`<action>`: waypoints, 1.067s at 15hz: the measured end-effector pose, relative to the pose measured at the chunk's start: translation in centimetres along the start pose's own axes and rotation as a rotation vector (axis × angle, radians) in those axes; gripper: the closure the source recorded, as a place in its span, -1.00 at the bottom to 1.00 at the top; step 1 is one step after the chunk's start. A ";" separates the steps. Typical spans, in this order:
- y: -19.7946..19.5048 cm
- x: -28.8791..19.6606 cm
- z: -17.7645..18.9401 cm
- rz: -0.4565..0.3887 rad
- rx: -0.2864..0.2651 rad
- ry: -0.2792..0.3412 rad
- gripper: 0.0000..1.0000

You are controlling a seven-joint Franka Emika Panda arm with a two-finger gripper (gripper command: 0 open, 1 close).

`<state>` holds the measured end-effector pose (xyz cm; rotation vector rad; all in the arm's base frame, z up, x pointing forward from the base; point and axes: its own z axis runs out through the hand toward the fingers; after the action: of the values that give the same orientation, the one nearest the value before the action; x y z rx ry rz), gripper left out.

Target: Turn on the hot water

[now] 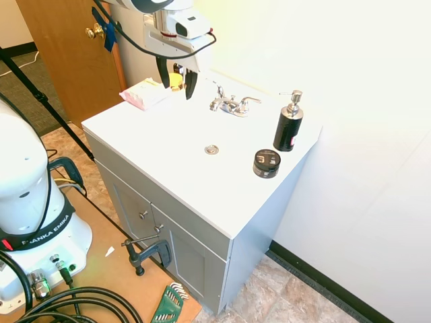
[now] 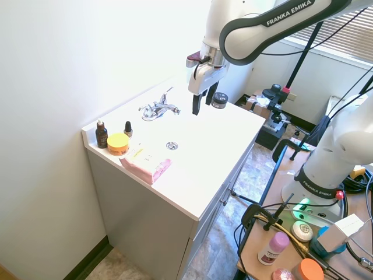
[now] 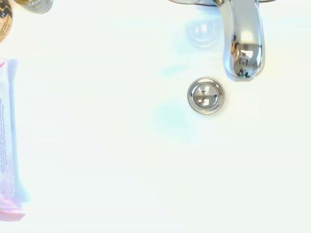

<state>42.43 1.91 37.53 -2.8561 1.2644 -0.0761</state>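
Observation:
A chrome faucet [image 1: 231,105] [image 2: 158,108] with a lever handle on each side stands at the back of the white sink top [image 1: 168,145]. One lever [image 1: 219,90] tilts upward, the other [image 1: 250,101] lies flatter. No mark shows which is hot. My gripper [image 1: 176,81] [image 2: 201,106] hangs open and empty in the air over the basin, in front of the faucet, touching nothing. The wrist view looks straight down on the spout [image 3: 243,46] and the drain [image 3: 206,95]. I see no water running.
A black soap dispenser [image 1: 288,124] and a black jar [image 1: 267,163] stand on one side of the faucet. A pink packet [image 2: 147,164], a yellow jar [image 2: 118,143] and two small dropper bottles [image 2: 101,134] sit on the other side. A wall runs behind the faucet.

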 end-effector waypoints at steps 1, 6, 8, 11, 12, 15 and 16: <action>0.0 0.0 0.0 0.000 0.000 0.000 -1.00; -1.8 1.5 -0.3 0.063 -0.084 0.155 -1.00; -4.4 2.7 -0.4 0.107 -0.112 0.229 -1.00; -7.8 5.2 0.2 0.169 -0.133 0.339 -1.00; -8.9 5.7 0.6 0.185 -0.141 0.378 -1.00; -12.8 5.5 0.7 0.208 -0.123 0.439 -1.00; -14.1 5.3 0.5 0.210 -0.108 0.450 -1.00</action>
<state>56.43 7.47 37.73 -2.8714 1.6781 -0.7009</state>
